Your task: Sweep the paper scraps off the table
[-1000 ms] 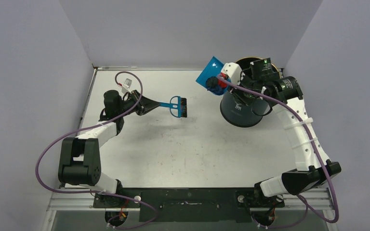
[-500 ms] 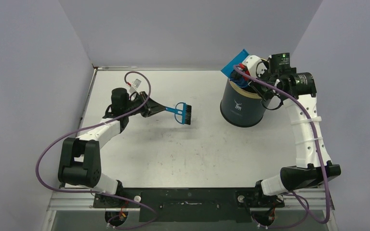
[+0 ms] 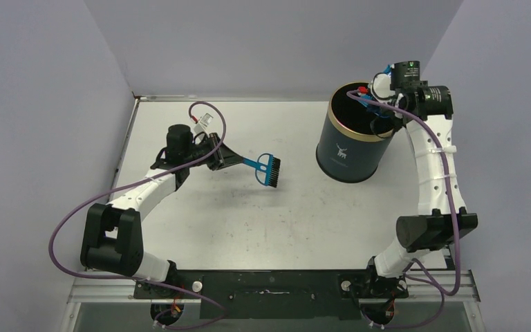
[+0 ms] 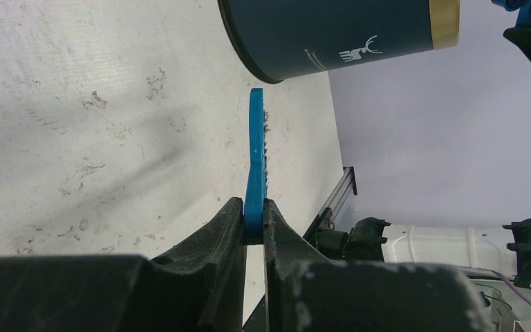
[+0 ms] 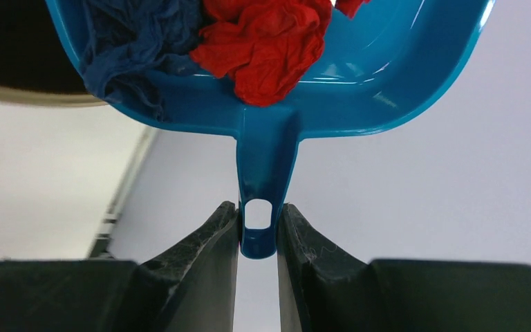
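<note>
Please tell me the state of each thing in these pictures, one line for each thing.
brush: gripped by its handle, over the table.
left gripper: shut on the brush.
dustpan: held at the rim of the bin, loaded.
right gripper: shut on the dustpan handle.
paper scraps: red and dark blue, crumpled, in the dustpan.
bin: upright on the table, top open.
table: scuffed.

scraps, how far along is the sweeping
Done: the table looks swept in the top view. In hand: the right tool grips the dustpan by its handle at the bin's rim, with red and blue scraps in it; the left tool holds the brush. Left: tipping the scraps into the bin.
</note>
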You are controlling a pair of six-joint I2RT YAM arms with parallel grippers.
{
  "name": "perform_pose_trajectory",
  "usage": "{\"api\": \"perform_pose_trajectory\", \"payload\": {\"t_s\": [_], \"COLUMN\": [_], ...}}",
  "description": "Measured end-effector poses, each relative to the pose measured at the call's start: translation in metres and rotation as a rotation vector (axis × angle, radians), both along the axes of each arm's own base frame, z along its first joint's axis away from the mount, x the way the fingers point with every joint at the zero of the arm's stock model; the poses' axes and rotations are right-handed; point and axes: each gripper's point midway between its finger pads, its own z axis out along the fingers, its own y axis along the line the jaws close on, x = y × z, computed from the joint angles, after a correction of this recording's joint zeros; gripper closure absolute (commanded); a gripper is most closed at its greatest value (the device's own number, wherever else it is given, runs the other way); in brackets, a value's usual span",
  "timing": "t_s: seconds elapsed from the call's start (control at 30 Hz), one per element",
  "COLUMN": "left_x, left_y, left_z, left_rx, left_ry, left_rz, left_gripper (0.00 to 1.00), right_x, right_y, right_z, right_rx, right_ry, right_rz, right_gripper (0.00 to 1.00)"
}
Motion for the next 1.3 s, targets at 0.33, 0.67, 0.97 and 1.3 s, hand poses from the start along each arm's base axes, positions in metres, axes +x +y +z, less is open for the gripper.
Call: {"api": "perform_pose_trajectory", "payload": {"t_s": [0.33,0.67,0.97,1.3], "left_x": [-0.003,-0.006,-0.007,-0.007], "left_y": [-0.001,-0.005,-0.005,-0.004], "left_z": [0.001,0.004,0.005,0.003], "left_rx": [0.007,0.007,0.013,0.022], "left_ry": [-0.004,-0.014,-0.02,-0.018], "left_rz": [-0.003,-0.016,-0.017,-0.012], "left_gripper": [1.0,1.0,1.0,1.0], "right_x": [0.023,0.021,0.013,-0.006], "right_y": [-0.023,-0.012,-0.024,0.004], "right_z": [0.001,0.035,0.043,0.018], "right_rx": [-0.524,-0.703,-0.581,-0.149], "right_ry": [0.122,0.048,-0.047,-0.161], "right_rz": [0.022,0.026,-0.043,-0.005], "right_gripper": [0.92,0.95,0.95,0.95]}}
